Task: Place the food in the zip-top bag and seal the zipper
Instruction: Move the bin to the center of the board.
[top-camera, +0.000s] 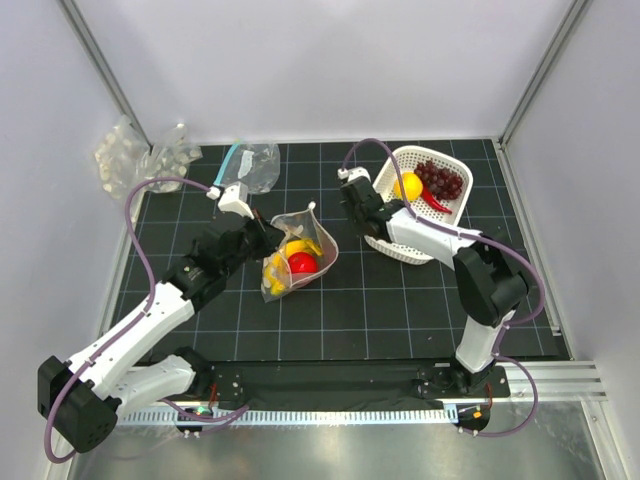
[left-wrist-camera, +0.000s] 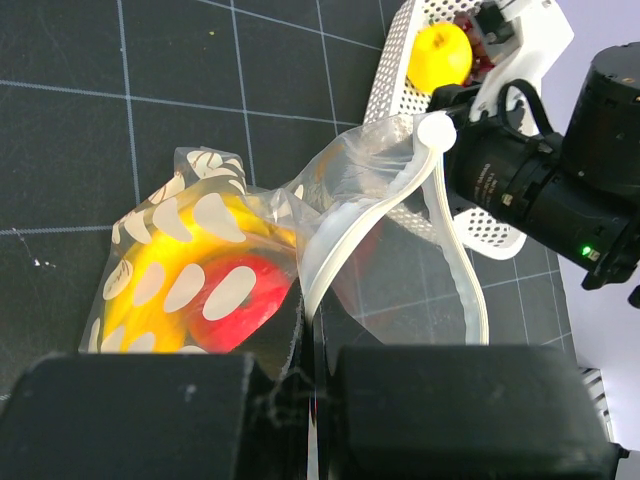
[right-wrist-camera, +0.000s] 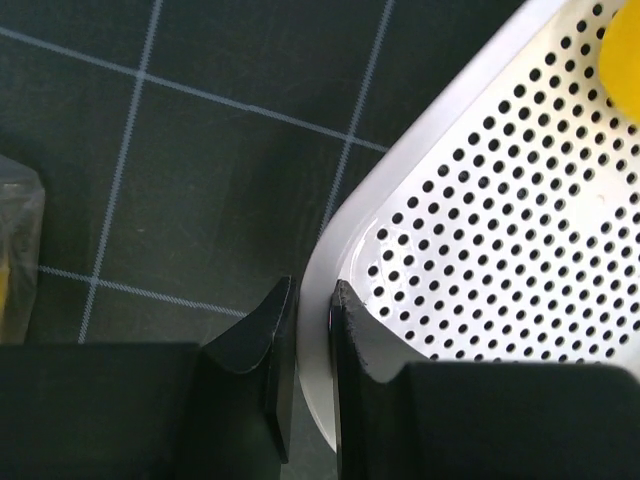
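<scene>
The zip-top bag lies on the mat with its mouth open. A yellow banana and a round red fruit are inside it. My left gripper is shut on the bag's pale rim. In the left wrist view its jaws pinch the zipper strip, with the banana and red fruit behind the plastic. My right gripper is shut on the rim of the white basket. The right wrist view shows that rim between the jaws. The basket holds a yellow fruit, grapes and a chili.
A clear bag with a teal strip lies at the back, and bumpy clear packs lie in the back left corner. White walls close in the mat on three sides. The right arm stands at the white basket, to the right of the bag.
</scene>
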